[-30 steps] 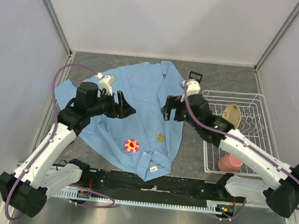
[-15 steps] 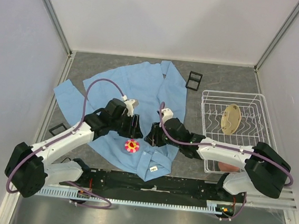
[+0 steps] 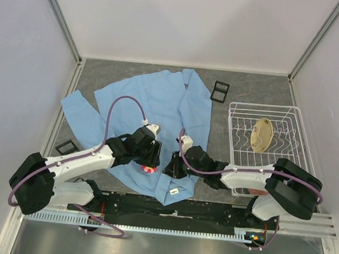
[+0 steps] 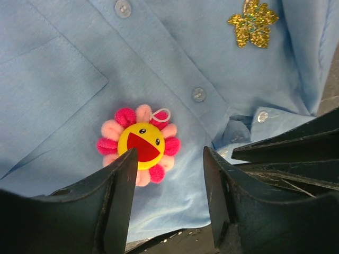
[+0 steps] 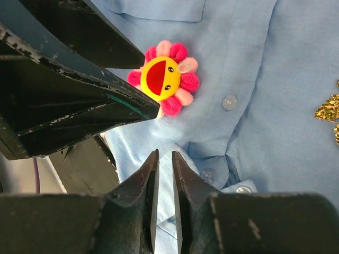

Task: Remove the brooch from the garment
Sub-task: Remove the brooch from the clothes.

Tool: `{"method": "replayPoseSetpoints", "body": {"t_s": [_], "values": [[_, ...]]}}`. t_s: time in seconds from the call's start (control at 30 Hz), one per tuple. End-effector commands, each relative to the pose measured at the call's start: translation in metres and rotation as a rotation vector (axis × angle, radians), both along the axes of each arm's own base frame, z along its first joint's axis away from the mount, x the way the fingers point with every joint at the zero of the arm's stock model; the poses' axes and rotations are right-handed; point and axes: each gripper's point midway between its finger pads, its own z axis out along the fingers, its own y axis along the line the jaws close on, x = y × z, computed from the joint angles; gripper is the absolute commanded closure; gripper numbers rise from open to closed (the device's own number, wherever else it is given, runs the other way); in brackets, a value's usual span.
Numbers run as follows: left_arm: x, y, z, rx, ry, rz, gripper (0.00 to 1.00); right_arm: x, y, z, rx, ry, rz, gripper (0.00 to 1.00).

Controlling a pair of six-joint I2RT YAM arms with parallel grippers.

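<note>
The garment (image 3: 160, 99), a light blue shirt, lies flat on the grey table. The brooch (image 4: 139, 145), a pink-petalled flower with a yellow face, is pinned near the button placket. It also shows in the right wrist view (image 5: 164, 78), and from above only as a pink sliver (image 3: 148, 170). My left gripper (image 4: 169, 159) (image 3: 149, 159) is open, low over the cloth, its left fingertip (image 4: 127, 164) hovering above the brooch's edge. My right gripper (image 5: 165, 156) (image 3: 170, 166) is just right of the brooch, jaws almost together with nothing between them.
A small gold glitter emblem (image 4: 253, 21) sits on the shirt beyond the brooch. A white wire rack (image 3: 261, 106) holding a tan disc (image 3: 262, 134) stands at the right. Black frames lie at the back (image 3: 220, 90) and left (image 3: 66, 148). The two grippers nearly touch.
Both arms dropped and swung toward the near collar area. The left gripper now covers the brooch from above. The right jaws narrowed from wide open to a slit.
</note>
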Motion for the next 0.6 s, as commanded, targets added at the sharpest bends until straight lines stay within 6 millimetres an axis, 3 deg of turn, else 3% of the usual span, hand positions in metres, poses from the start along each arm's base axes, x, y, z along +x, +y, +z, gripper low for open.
{"method": "replayPoseSetpoints", "body": {"t_s": [0.0, 0.13, 0.33, 0.43, 0.57], "values": [[0.009, -0.001, -0.003, 0.018, -0.037, 0.065, 0.39, -0.001, 0.005, 0.006, 0.058, -0.007, -0.005, 0.78], [0.007, -0.003, -0.011, 0.058, -0.031, 0.053, 0.34, -0.001, 0.0, -0.004, 0.033, -0.001, -0.015, 0.8], [0.01, 0.001, -0.023, 0.137, -0.029, 0.044, 0.37, -0.001, -0.007, -0.009, 0.025, 0.008, -0.042, 0.81], [0.01, 0.005, -0.028, 0.176, -0.02, 0.046, 0.29, -0.002, -0.009, -0.011, 0.019, 0.011, -0.046, 0.81], [0.006, 0.006, -0.034, 0.196, -0.009, 0.025, 0.26, -0.002, -0.01, -0.013, 0.012, 0.017, -0.045, 0.82]]}}
